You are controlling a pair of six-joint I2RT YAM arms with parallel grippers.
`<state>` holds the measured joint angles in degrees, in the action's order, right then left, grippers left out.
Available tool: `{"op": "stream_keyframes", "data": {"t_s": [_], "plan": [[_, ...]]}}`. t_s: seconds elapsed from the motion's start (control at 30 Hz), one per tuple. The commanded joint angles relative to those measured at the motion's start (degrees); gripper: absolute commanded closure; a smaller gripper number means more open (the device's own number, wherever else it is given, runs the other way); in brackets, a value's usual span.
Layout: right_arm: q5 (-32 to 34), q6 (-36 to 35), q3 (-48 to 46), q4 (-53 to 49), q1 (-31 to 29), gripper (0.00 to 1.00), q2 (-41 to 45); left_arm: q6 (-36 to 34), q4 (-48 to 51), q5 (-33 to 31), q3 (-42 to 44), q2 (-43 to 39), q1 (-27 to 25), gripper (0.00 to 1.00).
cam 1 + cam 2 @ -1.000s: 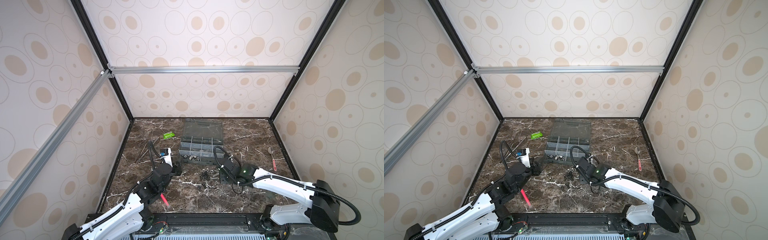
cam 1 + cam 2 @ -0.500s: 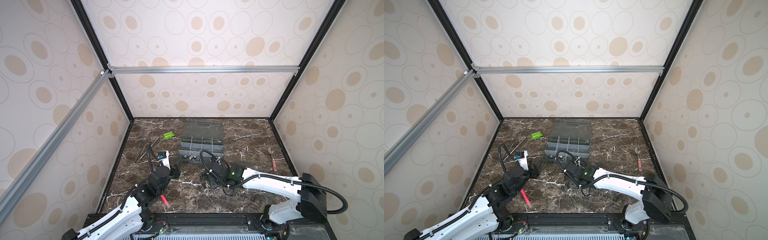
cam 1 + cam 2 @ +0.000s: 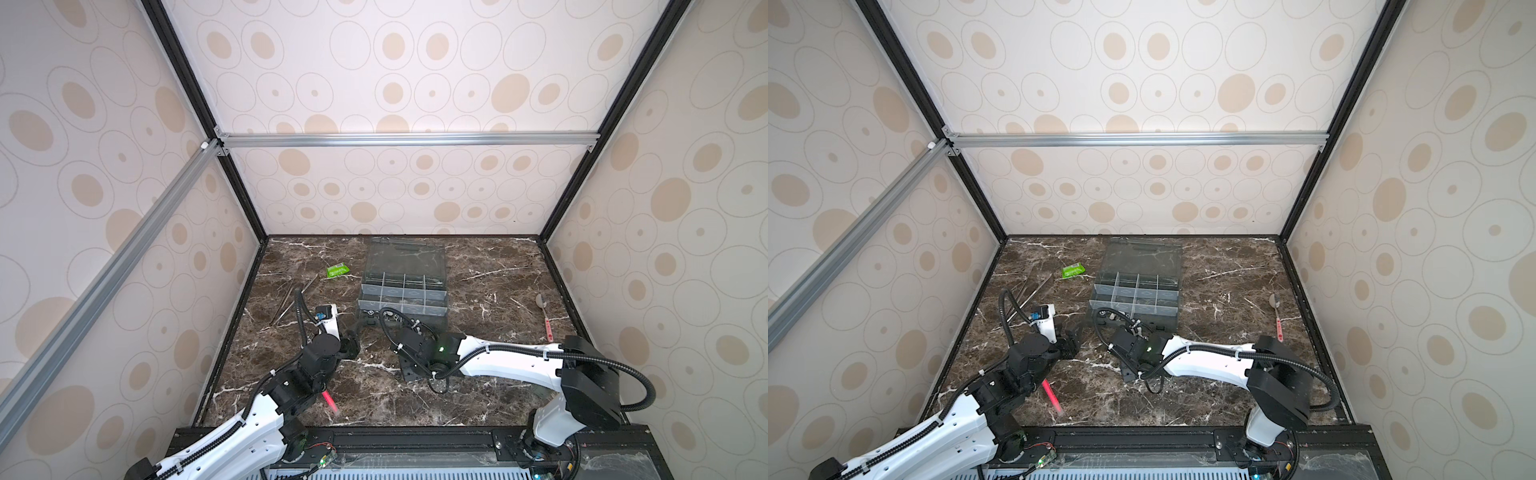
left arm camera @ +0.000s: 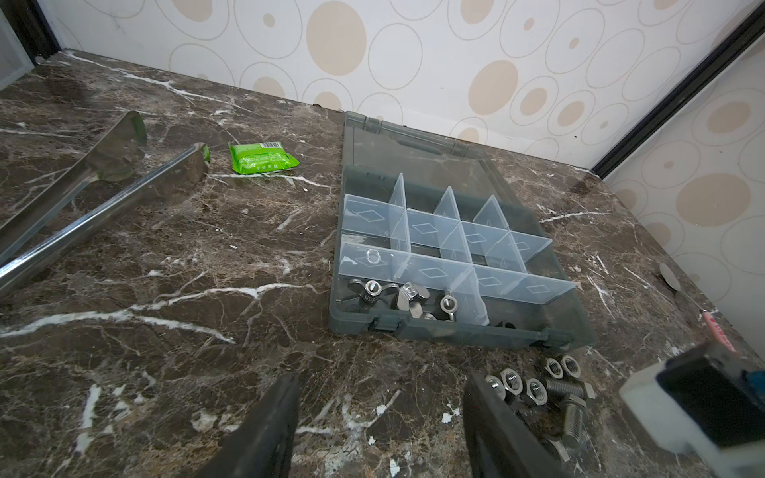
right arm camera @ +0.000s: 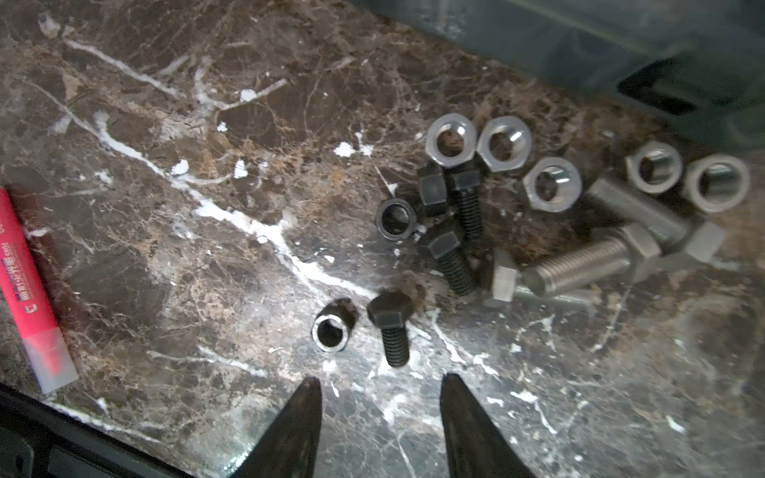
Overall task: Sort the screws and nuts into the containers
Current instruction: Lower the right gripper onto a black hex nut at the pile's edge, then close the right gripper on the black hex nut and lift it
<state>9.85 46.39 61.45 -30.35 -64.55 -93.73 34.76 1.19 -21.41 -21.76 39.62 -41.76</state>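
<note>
Steel tweezers (image 4: 103, 207) and a small green foil packet (image 4: 263, 157) lie at the left of the brown marble worktop (image 4: 165, 331), as they did a second ago. Next along, the left gripper (image 4: 381, 385) hangs well above bare stone, jaws standing apart with nothing between them, a touch wider than a second ago and otherwise barely shifted. Its fingers are well above and to the left of the loose silver hex nuts (image 4: 521, 385). Ahead of it sits the dark grey plastic organiser box (image 4: 455, 333), lid open, with silver wing nuts (image 4: 385, 294) already in its near-left compartment.

The real change is further right: the right arm has swung leftward along the front of the box. The right gripper (image 5: 380, 380) now hovers part open and empty, just short of a short black hex-head bolt (image 5: 391, 331) and a black ring-shaped nut (image 5: 331, 329) beside it. Beyond them lies the heap of more black bolts, hex nuts and long silver bolts (image 5: 579, 265), on the worktop by the box front. I'd judge a pick of that black bolt is being lined up, and most of the sorting is still to do.
</note>
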Motion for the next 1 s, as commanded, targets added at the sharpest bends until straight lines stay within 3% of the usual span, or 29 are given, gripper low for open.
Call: {"op": "stream_keyframes", "data": {"t_s": [0.0,0.5,0.97], "plan": [[-1.86,-0.22,2.24,1.31,-1.05,0.50,-2.55,2.49,2.19,-1.62,-0.93,-1.18,0.66,0.36],[-6.31,-3.63,4.26,1.74,-1.11,0.53,-8.42,5.90,8.42,-4.23,0.58,-5.67,0.95,0.35],[-2.73,-0.88,6.38,-0.77,-1.15,0.55,-11.33,7.25,6.90,-3.18,2.56,-6.44,1.05,0.35]]}}
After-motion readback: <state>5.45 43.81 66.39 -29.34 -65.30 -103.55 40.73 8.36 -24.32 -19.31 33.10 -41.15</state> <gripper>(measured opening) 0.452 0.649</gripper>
